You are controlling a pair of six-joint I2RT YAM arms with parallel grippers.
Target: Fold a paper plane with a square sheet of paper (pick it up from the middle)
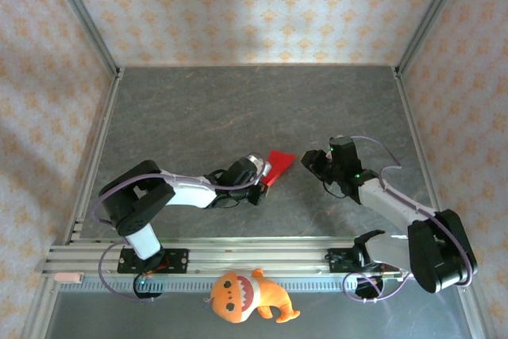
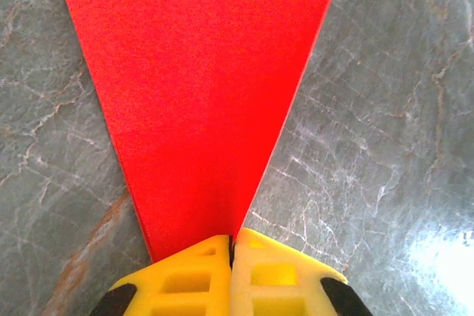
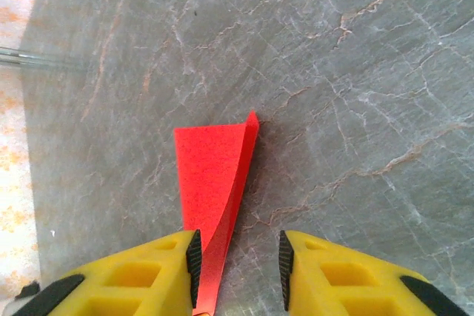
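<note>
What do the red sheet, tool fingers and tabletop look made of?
Red sheet: thin paper, matte, grainy; holds sharp creases.
Left tool's fingers: yellow, matte, cut-out pockets; probably moulded plastic or foam.
Tabletop: grey veined stone look, slight sheen; possibly laminate.

I see a grey marbled tabletop (image 1: 238, 109) boxed in by walls (image 1: 254, 5) papered cream with orange motifs. Aluminium posts (image 1: 85, 17) run to the upper corners, a slotted rail (image 1: 254, 253) crosses the bottom, and soft glare (image 2: 444, 249) sits lower right in the left wrist view.

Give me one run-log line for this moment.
left gripper: shut on red paper | right gripper: open, still short of the paper | paper: creased, pointed
</note>
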